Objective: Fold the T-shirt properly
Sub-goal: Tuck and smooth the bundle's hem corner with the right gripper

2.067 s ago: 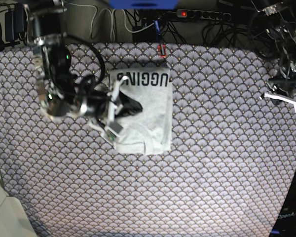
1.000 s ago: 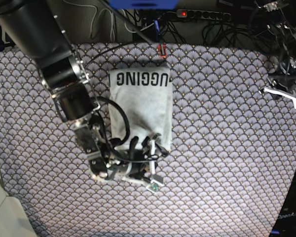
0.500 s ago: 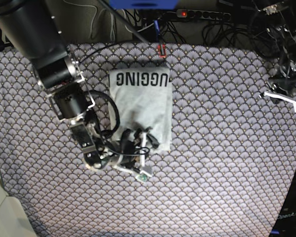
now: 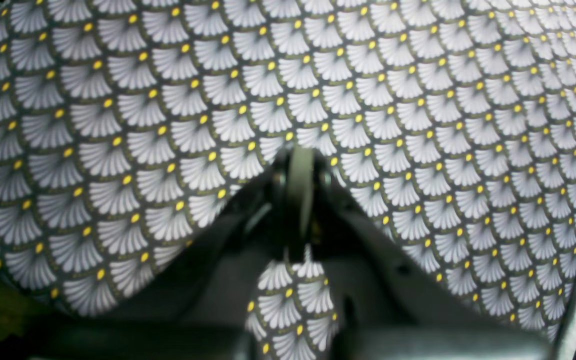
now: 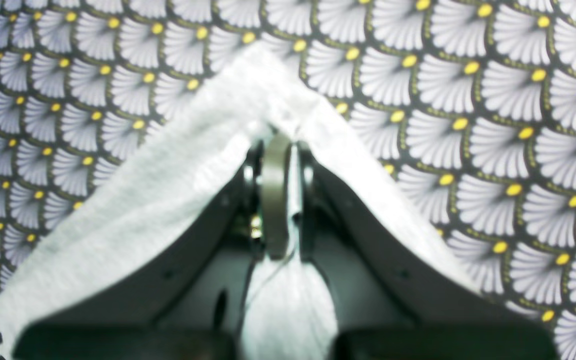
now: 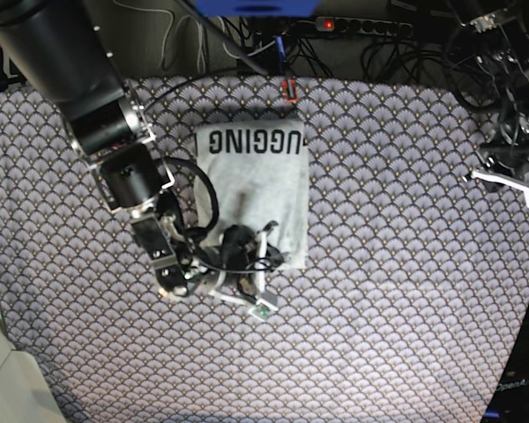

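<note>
T-shirt (image 6: 257,189): folded into a narrow grey rectangle on the desk's middle-left in the base view, the lettered band "UGGING" at its far end, upside down.
Near edge of T-shirt: partly hidden under the right arm's wrist and cables, so the lower left corner cannot be made out.
Right end effector (image 5: 282,142): fingers together, clamped on a peak of the T-shirt's grey cloth; the fabric drapes over both sides of it.
Lettering in right wrist view: only a scrap of black print, cut off at the bottom left corner.
Left end effector (image 4: 299,155): fingers shut together, nothing between them, well above the tablecloth (image 4: 418,100); the picture is blurred.
Left arm in base view: at the desk's right edge, well apart from the T-shirt, mostly lost among dark cables.
Tablecloth: scallop-patterned, covering the desk.
</note>
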Tool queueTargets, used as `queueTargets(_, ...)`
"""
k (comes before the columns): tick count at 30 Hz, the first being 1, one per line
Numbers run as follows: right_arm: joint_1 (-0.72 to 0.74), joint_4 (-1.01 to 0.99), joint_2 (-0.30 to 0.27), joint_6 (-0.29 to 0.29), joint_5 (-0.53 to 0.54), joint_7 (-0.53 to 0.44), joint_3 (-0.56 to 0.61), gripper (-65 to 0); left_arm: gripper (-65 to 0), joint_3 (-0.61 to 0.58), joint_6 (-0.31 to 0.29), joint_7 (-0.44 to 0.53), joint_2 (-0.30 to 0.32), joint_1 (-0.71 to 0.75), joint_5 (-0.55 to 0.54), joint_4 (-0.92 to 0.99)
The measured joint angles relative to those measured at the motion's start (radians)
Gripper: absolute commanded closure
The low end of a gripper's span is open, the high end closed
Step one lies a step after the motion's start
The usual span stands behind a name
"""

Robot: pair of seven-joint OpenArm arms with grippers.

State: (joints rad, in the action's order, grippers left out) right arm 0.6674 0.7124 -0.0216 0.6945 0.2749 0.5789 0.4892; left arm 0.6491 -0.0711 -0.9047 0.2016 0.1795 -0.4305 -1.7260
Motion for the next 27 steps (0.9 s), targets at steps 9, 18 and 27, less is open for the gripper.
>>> queueTargets(9,0.006,0.000,0.048,0.000,-0.005,0.003,0.000,0.0,-0.3,0.002,0.000,-0.001,0.003,0.004,0.001,0.000)
queueTargets(18,0.011,0.000,0.074,0.000,-0.005,0.003,-0.005,0.0,-0.3,0.004,0.000,0.000,0.000,0.004,0.000,0.000)
queueTargets(27,0.005,0.000,0.069,0.000,-0.006,-0.042,-0.001,-9.8,-0.3,0.004,0.000,0.000,0.000,0.006,0.000,0.000)
